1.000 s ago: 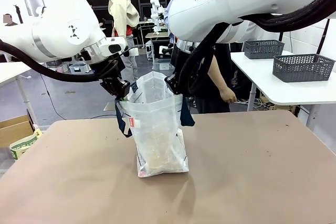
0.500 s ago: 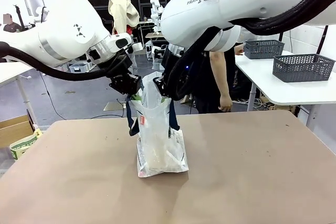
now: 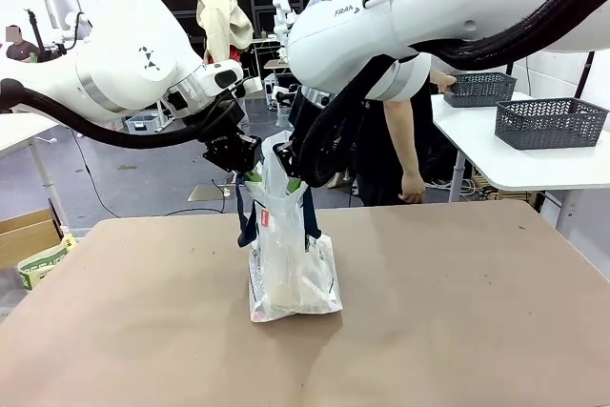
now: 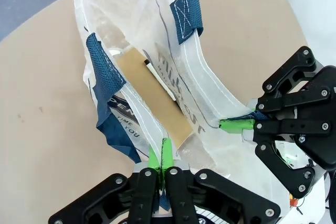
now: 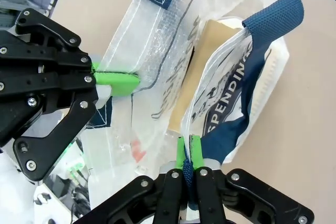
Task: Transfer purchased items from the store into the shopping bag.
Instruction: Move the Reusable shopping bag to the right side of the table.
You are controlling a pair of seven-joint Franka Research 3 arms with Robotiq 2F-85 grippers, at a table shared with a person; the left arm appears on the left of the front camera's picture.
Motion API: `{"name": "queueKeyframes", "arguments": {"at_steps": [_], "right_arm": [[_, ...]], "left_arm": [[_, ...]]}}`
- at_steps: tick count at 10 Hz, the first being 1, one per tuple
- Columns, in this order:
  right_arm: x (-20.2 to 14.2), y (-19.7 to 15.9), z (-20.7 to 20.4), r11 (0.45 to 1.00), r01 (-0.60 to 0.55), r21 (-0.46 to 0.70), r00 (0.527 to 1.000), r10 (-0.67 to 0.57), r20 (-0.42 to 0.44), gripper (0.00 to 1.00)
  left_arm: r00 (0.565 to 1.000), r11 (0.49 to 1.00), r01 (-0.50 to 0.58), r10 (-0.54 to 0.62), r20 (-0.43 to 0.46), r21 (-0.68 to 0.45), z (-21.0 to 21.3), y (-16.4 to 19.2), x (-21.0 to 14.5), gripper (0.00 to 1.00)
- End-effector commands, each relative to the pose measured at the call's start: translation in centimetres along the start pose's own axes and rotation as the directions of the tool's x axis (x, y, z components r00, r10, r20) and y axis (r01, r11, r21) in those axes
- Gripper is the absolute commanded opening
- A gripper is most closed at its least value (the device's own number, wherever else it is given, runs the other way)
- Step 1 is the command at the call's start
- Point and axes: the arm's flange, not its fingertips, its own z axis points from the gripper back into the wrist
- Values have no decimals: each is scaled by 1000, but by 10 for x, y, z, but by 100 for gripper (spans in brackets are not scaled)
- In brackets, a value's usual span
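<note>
My left end effector (image 4: 160,155) and right end effector (image 5: 188,151) each clamp the bag (image 3: 291,264) at its rim; pulling unevenly could tear the thin plastic or topple it.

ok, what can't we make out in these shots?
- Contents of the translucent clear plastic shopping bag with navy strap handles: front view, crinkled plastic blurs them; wrist views show a tan flat card, rest hidden.
- Navy lettering: wrist views, folds cut it off.
- Nearer dark grey slotted basket: front view, walls hide contents.
</note>
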Motion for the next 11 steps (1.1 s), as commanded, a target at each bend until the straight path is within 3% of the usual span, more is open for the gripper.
{"name": "queueKeyframes", "arguments": {"at_steps": [1,5,9,11], "right_arm": [[0,0,0,1000,0,0,1000,0,2,0],[-11,11,-13,994,-105,44,989,100,105,0],[-14,21,-15,987,-159,36,982,154,112,0],[-13,23,-14,987,-154,35,980,148,136,0]], "left_arm": [[1000,1000,0,0,1,0,0,0,0,0],[992,986,-129,130,0,-104,-8,3,11,0],[967,957,-253,253,-20,-143,-12,9,18,0],[966,954,-257,257,-23,-153,-13,7,20,0]]}}
